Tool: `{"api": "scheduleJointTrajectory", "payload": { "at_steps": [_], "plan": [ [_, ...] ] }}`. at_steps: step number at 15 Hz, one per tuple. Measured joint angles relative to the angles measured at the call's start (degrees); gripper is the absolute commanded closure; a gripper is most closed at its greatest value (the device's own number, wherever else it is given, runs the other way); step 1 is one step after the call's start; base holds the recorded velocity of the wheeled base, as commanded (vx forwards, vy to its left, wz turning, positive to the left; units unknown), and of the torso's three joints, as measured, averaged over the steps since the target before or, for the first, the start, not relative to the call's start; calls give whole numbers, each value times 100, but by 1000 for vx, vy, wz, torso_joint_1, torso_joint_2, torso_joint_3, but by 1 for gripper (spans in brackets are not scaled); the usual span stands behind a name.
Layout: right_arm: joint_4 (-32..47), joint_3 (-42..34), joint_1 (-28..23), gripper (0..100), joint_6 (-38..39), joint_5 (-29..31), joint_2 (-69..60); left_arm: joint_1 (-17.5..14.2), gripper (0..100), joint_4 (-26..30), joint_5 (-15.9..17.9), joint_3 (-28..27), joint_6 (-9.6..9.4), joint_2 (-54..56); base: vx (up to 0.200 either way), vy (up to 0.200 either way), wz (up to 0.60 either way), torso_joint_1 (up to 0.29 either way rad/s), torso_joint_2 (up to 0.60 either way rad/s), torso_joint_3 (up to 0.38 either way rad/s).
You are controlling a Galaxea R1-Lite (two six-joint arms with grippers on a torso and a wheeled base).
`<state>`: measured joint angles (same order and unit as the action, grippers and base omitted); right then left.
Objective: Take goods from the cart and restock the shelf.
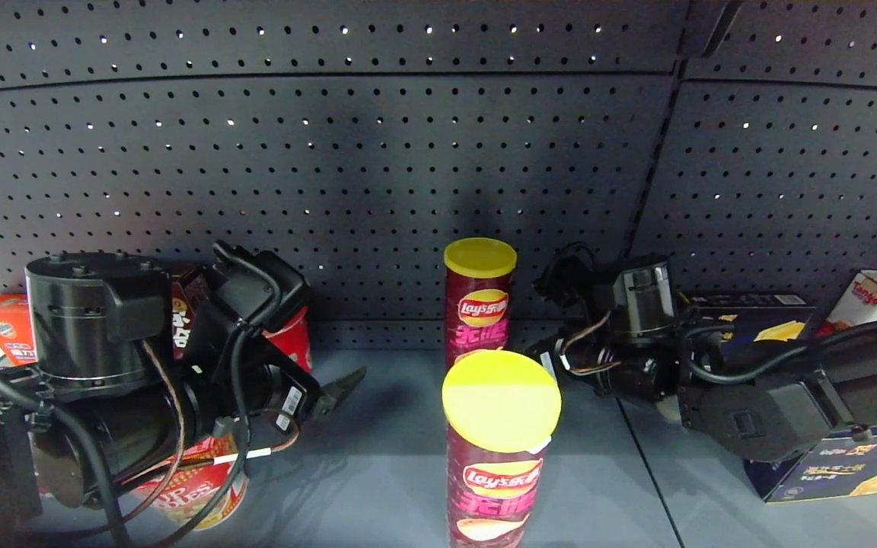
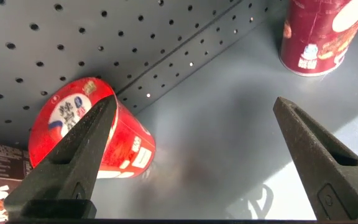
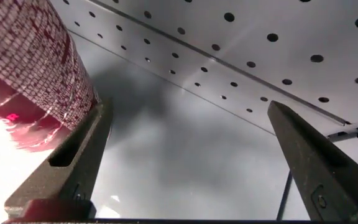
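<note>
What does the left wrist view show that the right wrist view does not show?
Left wrist view alone: the open left claw, a red cup by the back panel, and a chips can standing farther off. Right wrist view alone: the open right claw with a chips can's wall close beside one finger. Both: the perforated back panel and the grey shelf board.

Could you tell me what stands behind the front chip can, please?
A second chip can with a yellow lid stands upright, before the pegboard. The front chip can hides its base.
</note>
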<state>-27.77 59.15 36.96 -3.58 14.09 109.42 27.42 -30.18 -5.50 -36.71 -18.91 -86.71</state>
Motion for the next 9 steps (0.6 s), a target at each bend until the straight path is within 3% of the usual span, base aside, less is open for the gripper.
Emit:
{"api": "scheduleJointTrajectory", "payload": {
  "at_steps": [7,9],
  "plan": [
    [2,-304,35,0,13,51,-640,-18,0,7,-11,82,5,386,0,0,0,0,0,0],
    [2,-653,61,0,11,46,-1270,-190,0,29,-9,123,9,816,0,0,0,0,0,0]
  ]
}}
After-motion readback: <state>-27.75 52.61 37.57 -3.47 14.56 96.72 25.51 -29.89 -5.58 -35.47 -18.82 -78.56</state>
